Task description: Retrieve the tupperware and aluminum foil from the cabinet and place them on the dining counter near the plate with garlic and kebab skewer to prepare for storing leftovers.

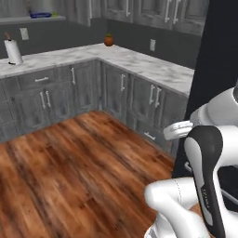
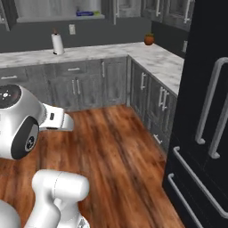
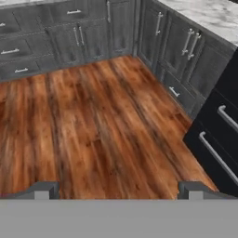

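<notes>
Aluminum foil on shelf, far beyond open end effector

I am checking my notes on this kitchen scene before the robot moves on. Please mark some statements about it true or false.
1. The long dark-blue aluminum foil box lies on the grey shelf board high on the wall. True.
2. The white paper-towel roll lies on the wooden floor. False: it stands upright on the marble worktop.
3. The hand is open and holds nothing. True.
4. A small orange-brown pot stands in the corner of the marble worktop. True.
5. The dark fridge has its door wide open. False: its doors are closed.
</notes>
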